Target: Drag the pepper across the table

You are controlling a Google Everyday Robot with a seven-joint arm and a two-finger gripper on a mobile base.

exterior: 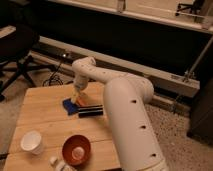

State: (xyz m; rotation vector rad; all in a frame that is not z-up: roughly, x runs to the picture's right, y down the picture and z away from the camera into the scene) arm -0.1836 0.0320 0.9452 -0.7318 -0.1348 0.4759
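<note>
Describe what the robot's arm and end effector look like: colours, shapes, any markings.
The arm is a smooth cream-white shell of thick rounded tubes. Its near segment is the fattest and bears a few small dark round dots; past a rounded joint it gets slimmer. No cables show. The end effector, at the blue block on the table, is small, narrow and pale.

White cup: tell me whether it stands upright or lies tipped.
Upright: the white cup rests on its base on the table, mouth up. The gripper is down by the pepper.
</note>
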